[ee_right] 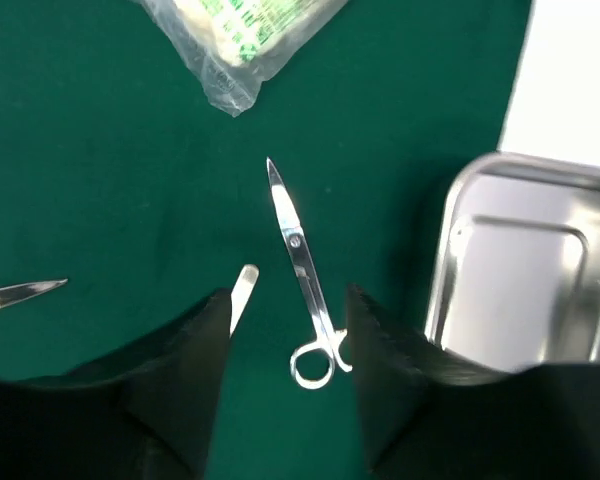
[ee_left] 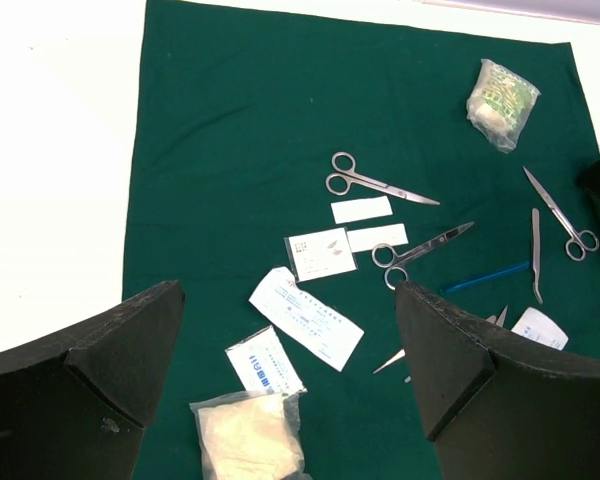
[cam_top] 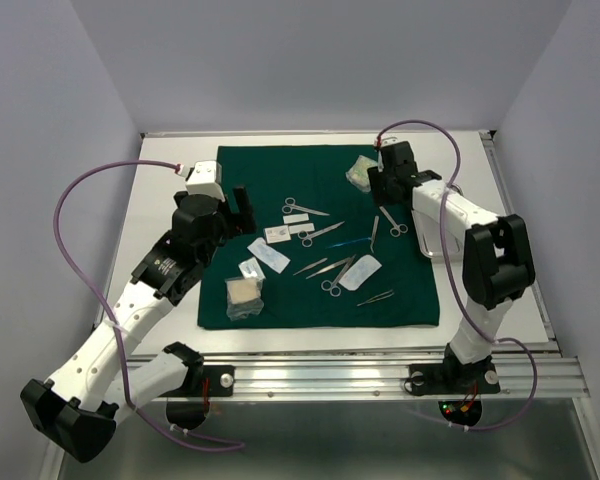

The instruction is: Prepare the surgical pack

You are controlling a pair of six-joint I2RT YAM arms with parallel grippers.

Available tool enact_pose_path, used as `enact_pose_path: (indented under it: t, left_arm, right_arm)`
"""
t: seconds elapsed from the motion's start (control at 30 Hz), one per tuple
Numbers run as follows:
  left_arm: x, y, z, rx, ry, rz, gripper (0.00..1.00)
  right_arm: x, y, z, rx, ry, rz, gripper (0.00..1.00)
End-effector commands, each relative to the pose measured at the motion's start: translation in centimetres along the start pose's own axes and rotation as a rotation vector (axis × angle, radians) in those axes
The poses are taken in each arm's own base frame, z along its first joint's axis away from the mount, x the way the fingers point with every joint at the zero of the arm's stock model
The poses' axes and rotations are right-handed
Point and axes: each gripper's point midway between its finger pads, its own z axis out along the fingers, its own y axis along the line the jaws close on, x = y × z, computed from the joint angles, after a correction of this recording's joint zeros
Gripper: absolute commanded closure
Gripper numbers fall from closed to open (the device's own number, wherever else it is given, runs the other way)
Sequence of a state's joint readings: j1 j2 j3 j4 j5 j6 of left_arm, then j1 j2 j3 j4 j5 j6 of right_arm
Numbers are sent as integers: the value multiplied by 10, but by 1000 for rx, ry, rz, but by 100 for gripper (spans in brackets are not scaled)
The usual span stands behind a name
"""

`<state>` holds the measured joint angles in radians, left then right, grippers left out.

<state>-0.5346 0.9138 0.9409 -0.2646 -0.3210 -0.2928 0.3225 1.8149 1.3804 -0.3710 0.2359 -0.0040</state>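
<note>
The dark green drape (cam_top: 270,170) lies spread on the white table with instruments scattered over it. My right gripper (ee_right: 288,300) is open and hovers low over a pair of metal scissors (ee_right: 305,265) that lies flat on the cloth, the handle rings between its fingers without touching them. A forceps tip (ee_right: 242,290) shows beside the left finger. The steel tray (ee_right: 520,270) sits empty just right of the drape's edge. My left gripper (ee_left: 285,300) is wide open high above the drape's left edge. It holds nothing.
Three more scissors (ee_left: 375,183) (ee_left: 420,248), a blue-handled tool (ee_left: 485,277), paper packets (ee_left: 305,317) and forceps (cam_top: 375,297) lie mid-drape. A clear bag of gauze (ee_left: 502,100) sits at the far right corner. The right arm partly covers the tray (cam_top: 429,243).
</note>
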Motion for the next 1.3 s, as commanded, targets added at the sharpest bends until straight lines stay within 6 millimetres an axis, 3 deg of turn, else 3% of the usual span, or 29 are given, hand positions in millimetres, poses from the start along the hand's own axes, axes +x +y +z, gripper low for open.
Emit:
enact_pose_path:
  t: [0.0,0.33,0.63,0.97,1.27]
  left_arm:
    - [-16,4,-7,-16,-54,-11,1]
    - [-18,7,-10,-23,-54,-11,1]
    - [-17,6,-10,-21,-55,-5,1]
    - [-14,9,-12,-23,-58,-10,1]
    - [-10,11,-13,-26,-54,-7,1]
  right_arm:
    - [-4,6,14,-27,17,-37,51]
    - [28,6,45,-12,111,-53,49]
    - [36,-7,49,-33,131,-8,59]
    - [58,-5,60,-75,185,-3,55]
    - [71,-1,65,-91,213,-10,57]
